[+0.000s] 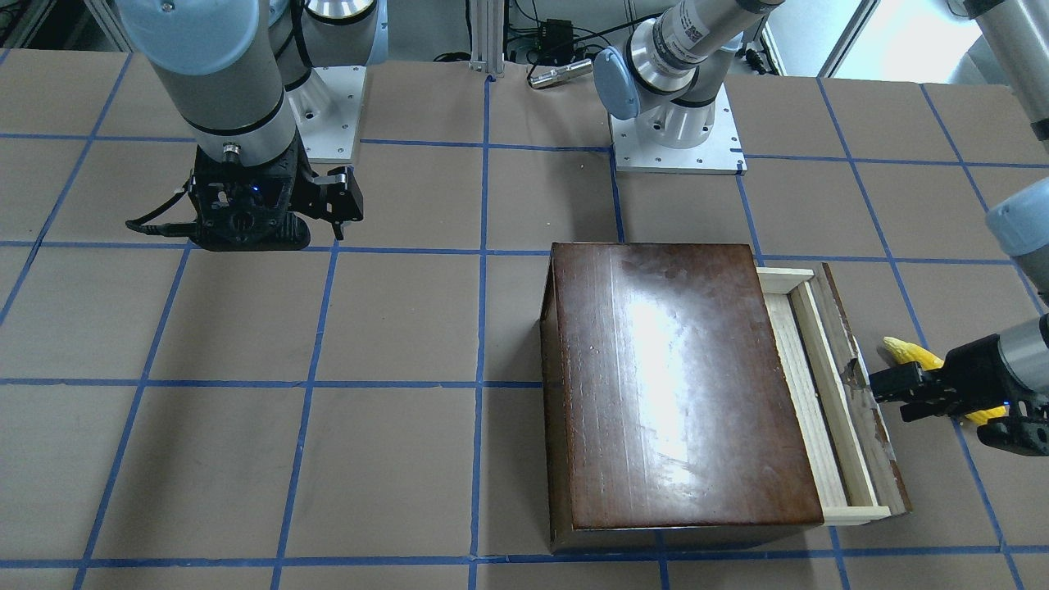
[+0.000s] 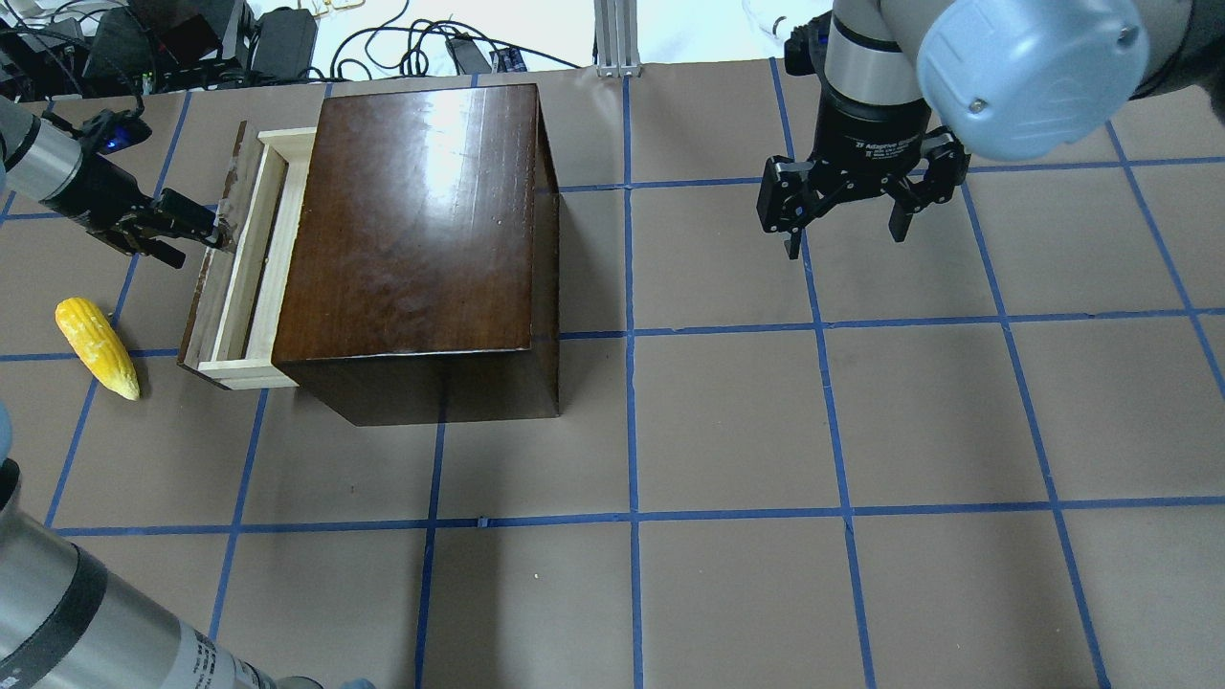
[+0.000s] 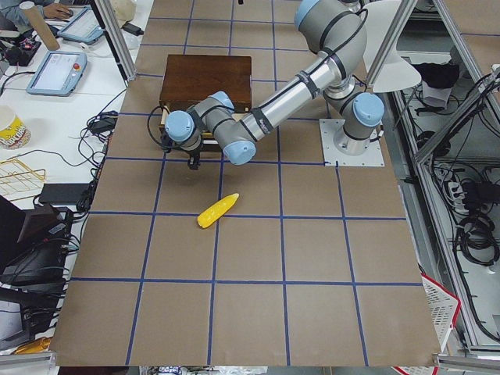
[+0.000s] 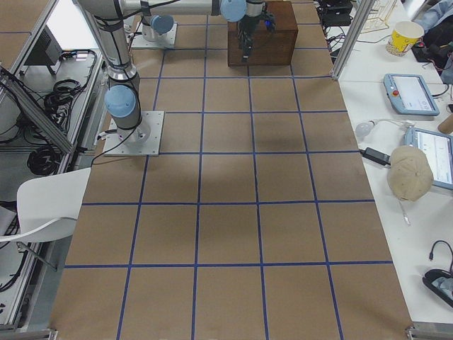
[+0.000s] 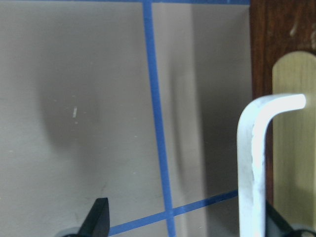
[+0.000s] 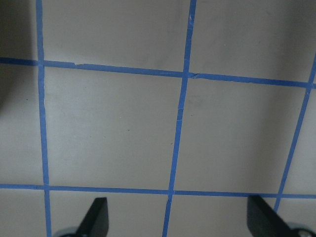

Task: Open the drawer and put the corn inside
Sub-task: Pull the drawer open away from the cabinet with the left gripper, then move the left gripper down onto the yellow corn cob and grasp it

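The glossy dark-brown box [image 2: 421, 220] stands on the table with its drawer [image 2: 254, 258] pulled partly out, showing the pale-wood tray [image 1: 828, 393] behind the worn dark front panel. My left gripper [image 2: 199, 239] is at that front panel, open. In the left wrist view the drawer's metal handle [image 5: 252, 163] sits between the spread fingers [image 5: 98, 217], close to the right one. The yellow corn [image 2: 96, 346] lies on the table beside the drawer front, apart from the gripper; in the front view [image 1: 905, 352] the gripper partly hides it. My right gripper [image 2: 846, 243] is open and empty, far from the box.
The table is brown with a blue tape grid [image 2: 632, 517]. The two arm bases [image 1: 676, 139] stand at the robot's side. Cables and electronics [image 2: 191, 38] lie past the far edge, behind the box.
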{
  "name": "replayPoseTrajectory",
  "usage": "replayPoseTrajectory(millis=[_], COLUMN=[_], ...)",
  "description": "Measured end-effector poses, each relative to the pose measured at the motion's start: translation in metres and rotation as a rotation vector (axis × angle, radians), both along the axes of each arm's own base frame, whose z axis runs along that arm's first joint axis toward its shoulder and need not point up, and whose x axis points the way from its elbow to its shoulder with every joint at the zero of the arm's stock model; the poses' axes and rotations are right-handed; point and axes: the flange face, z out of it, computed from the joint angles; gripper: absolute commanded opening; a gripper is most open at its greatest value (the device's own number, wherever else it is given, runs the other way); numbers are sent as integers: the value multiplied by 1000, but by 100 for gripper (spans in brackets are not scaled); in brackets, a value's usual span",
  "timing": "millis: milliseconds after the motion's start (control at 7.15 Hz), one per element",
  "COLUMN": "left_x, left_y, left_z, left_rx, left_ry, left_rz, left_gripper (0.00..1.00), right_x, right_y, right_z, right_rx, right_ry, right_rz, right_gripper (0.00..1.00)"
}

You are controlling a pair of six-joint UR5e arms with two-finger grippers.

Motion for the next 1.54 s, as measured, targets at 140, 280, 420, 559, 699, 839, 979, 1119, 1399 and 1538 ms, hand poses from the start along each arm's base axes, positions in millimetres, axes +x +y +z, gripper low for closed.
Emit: replayPoseTrajectory(millis=[140,280,420,559,699,839,979,1119,1399,1538], left_x=[3,5,7,13,23,31,35,37,42,51], left_y=[-1,-1,-1,0,2,4,4,4,3,6], left_z=[2,3,4,6,8,10,15,27,57,67], left_rx=[-4,-6,-4,-3,-5,-6,-10,-16,-19,-3], left_ry=[-4,-8,-19,-35,-47,-52,-59,-71,-113,-156], left_rz=[1,1,0,3,14,27,37,63,167,229], left_gripper=[100,100,100,100,100,100,100,100,100,100], right_x=[0,0,0,0,0,0,0,0,0,0], right_y=[0,0,0,0,0,0,0,0,0,0], right_z=[0,0,0,0,0,0,0,0,0,0], right_rx=[0,0,0,0,0,0,0,0,0,0], right_ry=[0,1,0,0,-1,-1,0,0,0,0], right_rz=[0,0,0,0,0,0,0,0,0,0], right_gripper=[100,100,100,100,100,100,100,100,100,100])
